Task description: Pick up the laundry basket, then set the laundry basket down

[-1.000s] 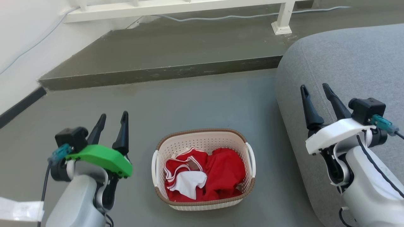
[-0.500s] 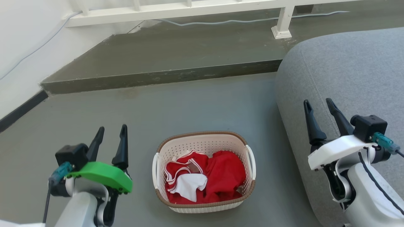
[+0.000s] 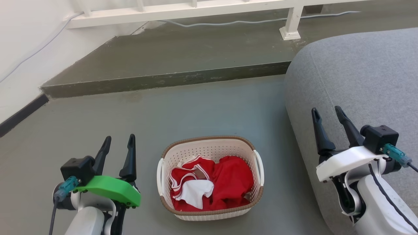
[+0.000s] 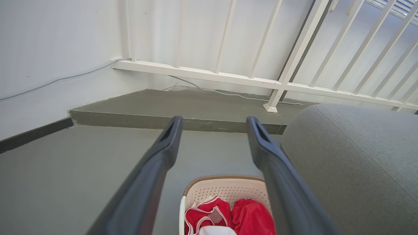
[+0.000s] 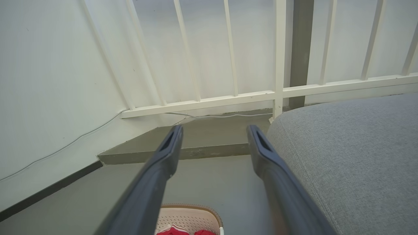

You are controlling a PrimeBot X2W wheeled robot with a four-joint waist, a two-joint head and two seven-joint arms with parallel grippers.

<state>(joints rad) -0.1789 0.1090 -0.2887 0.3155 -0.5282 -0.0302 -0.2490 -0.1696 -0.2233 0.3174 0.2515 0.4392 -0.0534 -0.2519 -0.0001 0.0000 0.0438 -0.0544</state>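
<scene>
The laundry basket [image 3: 214, 150], cream perforated plastic with a brown woven-look rim and two white side handles, stands on the grey floor at the lower centre of the head view, holding red and white clothes [image 3: 212, 186]. My left gripper [image 3: 119, 141] hovers open to its left, apart from it. Over the sofa edge on the right, my right gripper [image 3: 326, 113] is open too, nothing between its fingers. In the left wrist view the basket [image 4: 225, 191] shows low between the open left gripper [image 4: 212, 121] fingers. Its rim [image 5: 191, 209] peeks at the bottom of the right wrist view below my right gripper [image 5: 214, 130].
A grey sofa [image 3: 359, 81] fills the right side. A raised concrete step [image 3: 163, 78] crosses behind the basket, with a white railing [image 3: 183, 9] and a cable [image 3: 228, 22] on it. A white wall with a dark skirting [image 3: 19, 112] runs along the left.
The head camera has tilted, shifting the scene down the picture over the last second. Both grippers sit lower in view and stay open. The basket has not moved on the floor.
</scene>
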